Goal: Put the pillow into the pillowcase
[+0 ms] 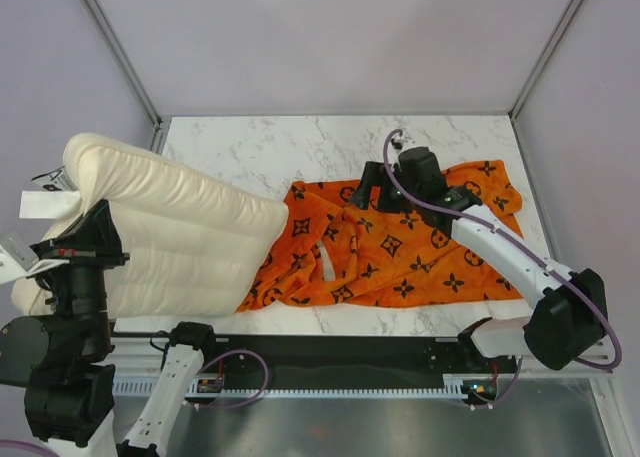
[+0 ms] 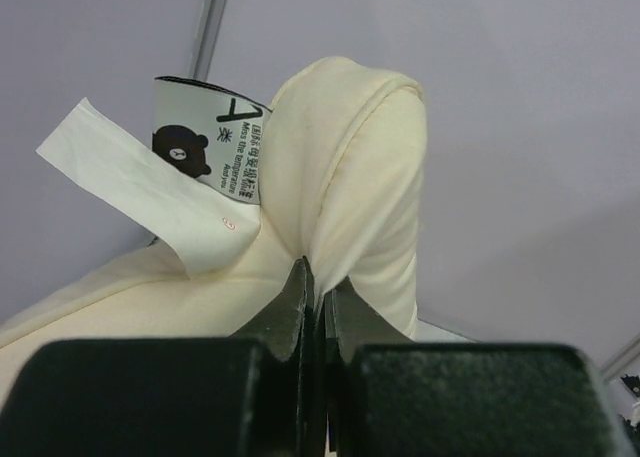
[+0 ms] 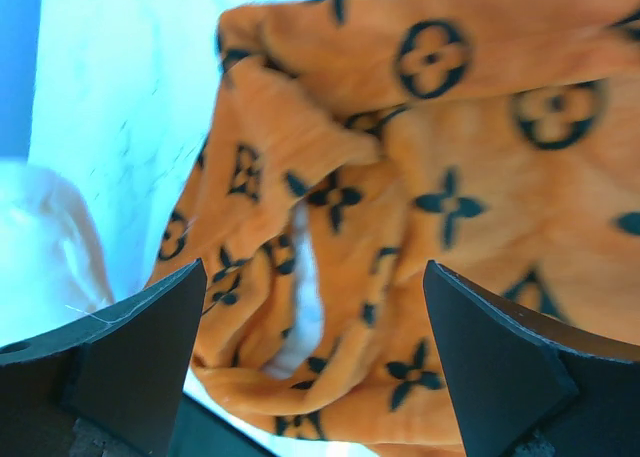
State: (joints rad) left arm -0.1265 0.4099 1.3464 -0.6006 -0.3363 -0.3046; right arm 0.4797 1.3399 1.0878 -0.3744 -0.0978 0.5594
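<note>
The cream quilted pillow point(image 1: 180, 232) hangs tilted from my raised left gripper over the table's left side, its right end touching the pillowcase point(image 1: 410, 247). My left gripper point(image 1: 97, 224) is shut on a pinched fold of the pillow's fabric point(image 2: 350, 177) near its left end; in the left wrist view the gripper point(image 2: 319, 282) has both fingers pressed together on the fold. The orange pillowcase with black motifs lies wrinkled on the marble. Above its upper left part hovers my right gripper point(image 1: 378, 194), open and holding nothing. Between its wide-apart fingertips point(image 3: 315, 277) I see orange folds point(image 3: 450, 177) and a pale slit point(image 3: 305, 302).
Care labels point(image 2: 215, 142) and a white strip point(image 2: 140, 192) hang from the pillow's far corner. The white marble table point(image 1: 300, 147) is bounded by metal frame posts point(image 1: 120, 47) at the back corners and a black rail point(image 1: 340, 352) along the near edge.
</note>
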